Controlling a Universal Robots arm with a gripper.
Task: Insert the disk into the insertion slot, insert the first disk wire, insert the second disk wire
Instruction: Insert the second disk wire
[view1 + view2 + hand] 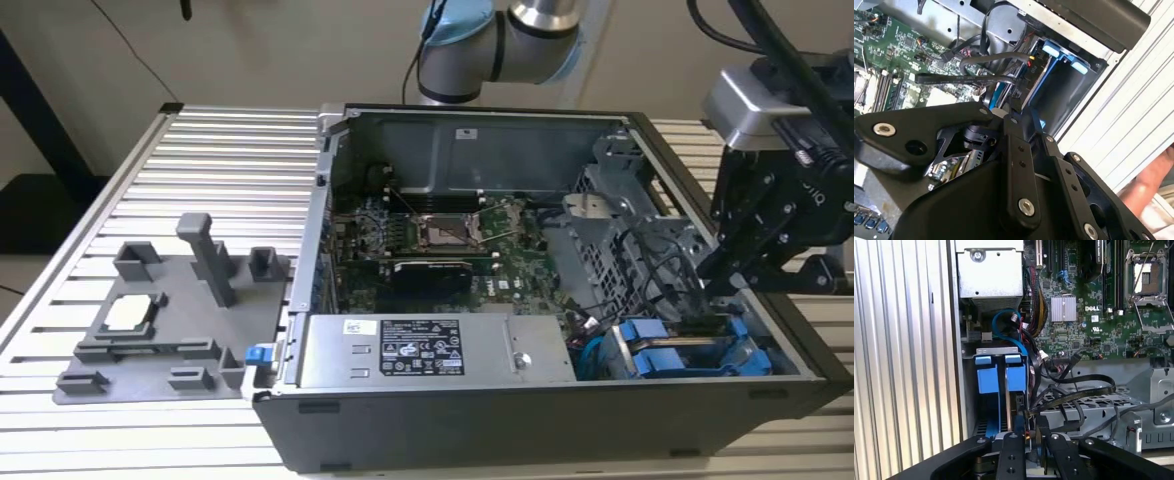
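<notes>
blue-framed disk (pixel 1015 390) standing on edge, apparently seated in the insertion slot (pixel 985 354) of the grey cage

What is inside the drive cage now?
Inside the drive cage, blue carrier frames stand upright, with black cables beside them. The disk bodies are mostly covered by the frames.
</notes>
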